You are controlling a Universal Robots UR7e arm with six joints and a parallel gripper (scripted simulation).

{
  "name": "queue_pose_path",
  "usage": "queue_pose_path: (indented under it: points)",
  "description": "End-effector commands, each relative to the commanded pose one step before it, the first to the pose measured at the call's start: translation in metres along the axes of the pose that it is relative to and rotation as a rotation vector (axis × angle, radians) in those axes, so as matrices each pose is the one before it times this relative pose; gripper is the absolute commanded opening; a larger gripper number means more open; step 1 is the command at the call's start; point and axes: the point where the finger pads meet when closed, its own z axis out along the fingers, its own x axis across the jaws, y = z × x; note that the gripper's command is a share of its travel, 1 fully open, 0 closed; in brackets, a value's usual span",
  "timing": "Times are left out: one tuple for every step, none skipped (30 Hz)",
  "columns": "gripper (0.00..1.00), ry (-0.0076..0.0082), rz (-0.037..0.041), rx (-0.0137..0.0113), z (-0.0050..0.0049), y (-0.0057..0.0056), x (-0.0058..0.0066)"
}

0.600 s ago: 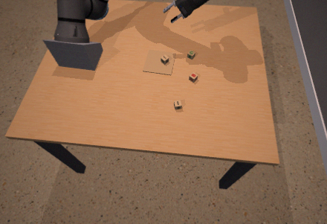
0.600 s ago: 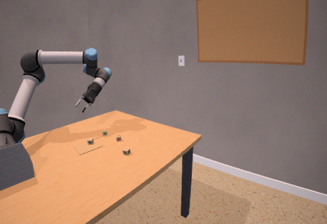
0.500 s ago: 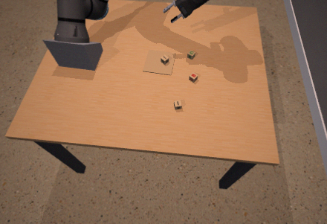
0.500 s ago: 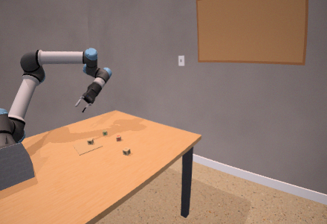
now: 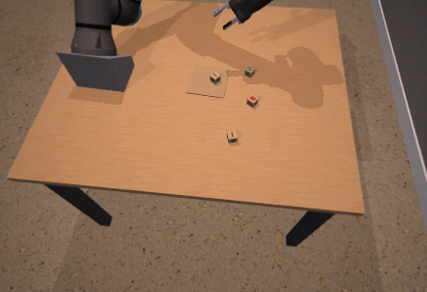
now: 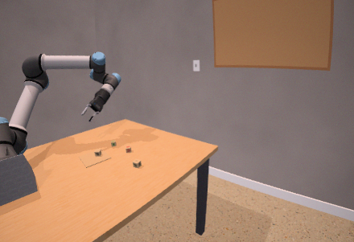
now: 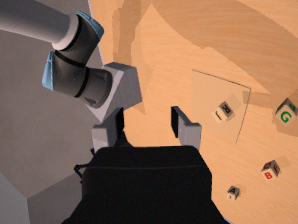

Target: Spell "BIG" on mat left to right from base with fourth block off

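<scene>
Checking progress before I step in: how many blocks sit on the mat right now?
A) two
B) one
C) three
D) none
B: only the black-lettered block rests on the mat; the green-lettered block, the red-lettered block and the other black-lettered block lie on bare table, and the open gripper holds nothing.
</scene>
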Motion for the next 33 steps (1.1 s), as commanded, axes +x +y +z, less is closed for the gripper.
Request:
queue_pose_path:
  points:
    - [1.00, 0.00225, 0.00036, 0.00169, -0.000039, 0.00035, -0.00001]
    - [1.00, 0.00244, -0.00021, 0.00421, 0.000815, 0.00023, 0.00068]
    - [1.00, 0.00447, -0.00044, 0.00643, 0.000907, 0.00041, 0.00105]
    - [1.00, 0.00757, -0.00103, 0.00801, 0.000861, 0.00012, 0.00199]
    - [1.00, 0.01065, -0.00145, 0.01115, 0.001184, 0.00019, 0.00277]
    - [1.00, 0.01402, -0.00192, 0.01445, 0.001512, 0.00028, 0.00359]
    - [1.00, 0.01758, -0.00243, 0.01779, 0.001826, 0.00039, 0.00442]
    - [1.00, 0.02126, -0.00297, 0.02103, 0.002107, 0.00053, 0.00523]
    - [1.00, 0.02534, -0.00355, 0.02376, 0.002202, 0.00061, 0.00587]
    - [1.00, 0.01408, -0.00200, 0.01282, 0.001157, 0.00037, 0.00316]
    - [1.00, 0.01155, -0.00165, 0.01037, 0.000921, 0.00032, 0.00255]
    - [1.00, 0.01353, -0.00196, 0.01198, 0.001042, 0.00039, 0.00295]
    - [1.00, 0.01494, -0.00218, 0.01302, 0.001106, 0.00046, 0.00321]
    - [1.00, 0.01532, -0.00226, 0.01313, 0.001087, 0.00049, 0.00324]
    - [1.00, 0.00000, 0.00000, 0.00000, 0.000000, 0.00000, 0.00000]
    - [1.00, 0.00000, 0.00000, 0.00000, 0.000000, 0.00000, 0.00000]
    - [1.00, 0.03867, -0.00583, 0.03220, 0.002462, 0.00130, 0.00799]
    - [1.00, 0.02019, -0.00312, 0.01629, 0.001204, 0.00075, 0.00404]
    - [1.00, 0.01279, -0.00200, 0.01014, 0.000731, 0.00049, 0.00251]
    - [1.00, 0.01439, -0.00227, 0.01125, 0.000784, 0.00057, 0.00279]
    - [1.00, 0.01508, -0.00241, 0.01161, 0.000779, 0.00061, 0.00288]
    - [1.00, 0.01565, -0.00253, 0.01186, 0.000763, 0.00065, 0.00295]
    - [1.00, 0.01593, -0.00261, 0.01187, 0.000731, 0.00067, 0.00295]
    - [1.00, 0.01612, -0.00268, 0.01182, 0.000692, 0.00070, 0.00294]
    - [1.00, 0.01589, -0.00267, 0.01145, 0.000637, 0.00070, 0.00286]
    - [1.00, 0.01638, -0.00279, 0.01162, 0.000609, 0.00073, 0.00290]
    - [1.00, 0.01646, -0.00284, 0.01148, 0.000565, 0.00075, 0.00287]
    - [1.00, 0.01646, -0.00288, 0.01129, 0.000517, 0.00076, 0.00283]
    - [1.00, 0.01616, -0.00286, 0.01090, 0.000462, 0.00075, 0.00273]
    - [1.00, 0.01697, -0.00304, 0.01126, 0.000436, 0.00080, 0.00283]
    - [1.00, 0.01600, -0.00291, 0.01044, 0.000367, 0.00076, 0.00263]
    - [1.00, 0.00000, 0.00000, 0.00000, 0.000000, 0.00000, 0.00000]
    - [1.00, 0.00000, 0.00000, 0.00000, 0.000000, 0.00000, 0.00000]
